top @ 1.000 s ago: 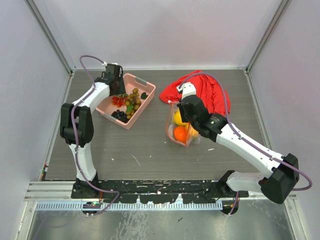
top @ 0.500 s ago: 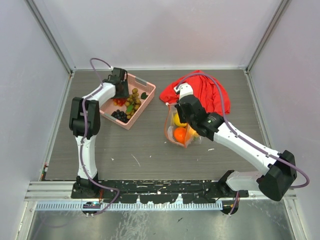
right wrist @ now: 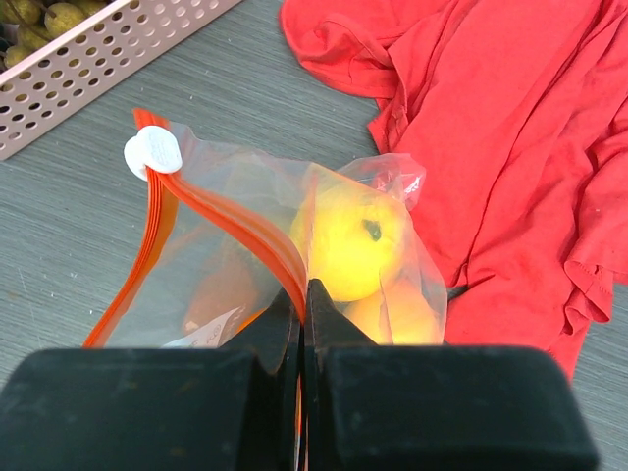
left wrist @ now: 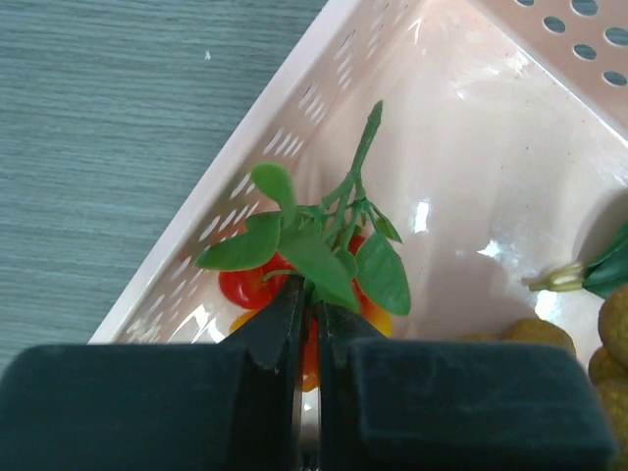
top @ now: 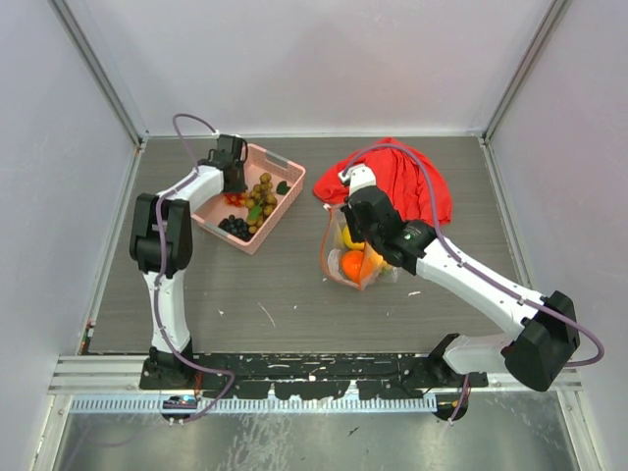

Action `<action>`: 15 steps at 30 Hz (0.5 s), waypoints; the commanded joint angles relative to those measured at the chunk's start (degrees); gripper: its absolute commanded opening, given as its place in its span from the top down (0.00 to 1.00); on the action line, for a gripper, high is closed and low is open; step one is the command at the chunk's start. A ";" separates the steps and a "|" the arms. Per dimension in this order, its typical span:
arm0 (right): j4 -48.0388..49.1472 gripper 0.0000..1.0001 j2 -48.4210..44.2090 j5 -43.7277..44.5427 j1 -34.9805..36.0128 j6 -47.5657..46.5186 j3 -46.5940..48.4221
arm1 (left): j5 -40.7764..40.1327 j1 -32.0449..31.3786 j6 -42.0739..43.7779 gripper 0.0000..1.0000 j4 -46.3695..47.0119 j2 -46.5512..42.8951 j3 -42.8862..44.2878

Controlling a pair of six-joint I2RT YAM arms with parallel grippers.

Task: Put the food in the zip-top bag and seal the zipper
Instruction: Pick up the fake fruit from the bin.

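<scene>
The zip-top bag [top: 355, 259] lies mid-table with an orange [top: 353, 263] and yellow-orange fruits [top: 348, 235] inside. My right gripper [top: 345, 218] is shut on the zipper [right wrist: 226, 211], its jaws [right wrist: 304, 289] pinching the orange-red strip just above a yellow fruit [right wrist: 348, 235]; the mouth gapes to the left. The golden-brown berries [top: 260, 194] lie in the pink basket [top: 285, 204]. My left gripper [top: 233, 177] is in the basket's far left corner, its jaws [left wrist: 306, 294] shut on a green leafy sprig [left wrist: 324, 235] with small red and orange fruits [left wrist: 245, 287].
A red cloth [top: 407, 182] lies bunched behind the bag, touching it, and shows in the right wrist view [right wrist: 510, 128]. A white slider tab [right wrist: 153, 153] sits at the zipper's end. Dark grapes [top: 235, 228] lie in the basket's near end. Walls enclose the table.
My left arm's elbow has swung a little right and back while its gripper stayed in the basket corner. My right gripper has shifted slightly left, pulling the bag's mouth with it.
</scene>
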 commanded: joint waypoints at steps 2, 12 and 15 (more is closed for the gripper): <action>2.18 0.99 -1.04 -0.38 -0.30 -0.16 2.18 | -0.51 0.14 -0.10 0.97 3.29 -8.01 -2.72; 2.50 1.00 -2.49 -1.43 -0.25 0.95 2.23 | -0.51 0.10 -2.09 1.00 3.57 -20.07 -9.68; 3.01 0.99 -2.94 -1.61 -0.30 1.50 1.94 | 0.56 0.13 -3.58 1.00 3.54 -24.72 -12.38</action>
